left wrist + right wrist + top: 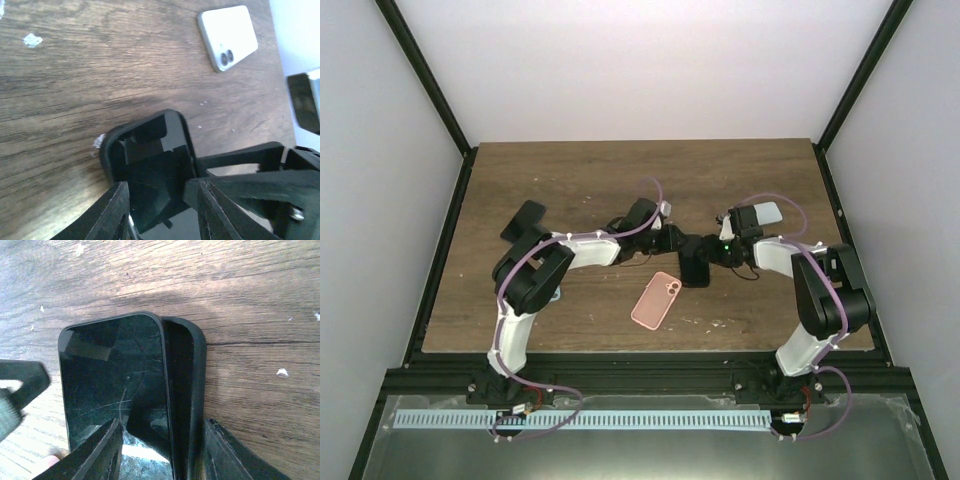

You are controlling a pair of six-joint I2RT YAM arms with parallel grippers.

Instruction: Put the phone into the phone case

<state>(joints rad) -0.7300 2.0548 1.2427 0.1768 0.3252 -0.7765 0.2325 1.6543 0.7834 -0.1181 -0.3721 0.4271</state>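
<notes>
The black phone (112, 375) lies screen up at the table's middle (696, 270), partly inside the black phone case (192, 385). The case's right wall stands free of the phone's edge. In the left wrist view the case's end (142, 145) shows its inner rim, with the glossy screen (175, 222) below. My left gripper (161, 192) is open over that end. My right gripper (162, 427) is open too, with one finger (97, 450) above the screen and the other (227, 452) outside the case wall. The two grippers meet head-on over the phone (672, 243) (717, 250).
A pink phone case (656, 300) lies camera side up just left of the black phone, toward the near edge. A white phone (229, 36) (767, 212) lies back up behind the right arm. Black frame posts border the wooden table (570, 170).
</notes>
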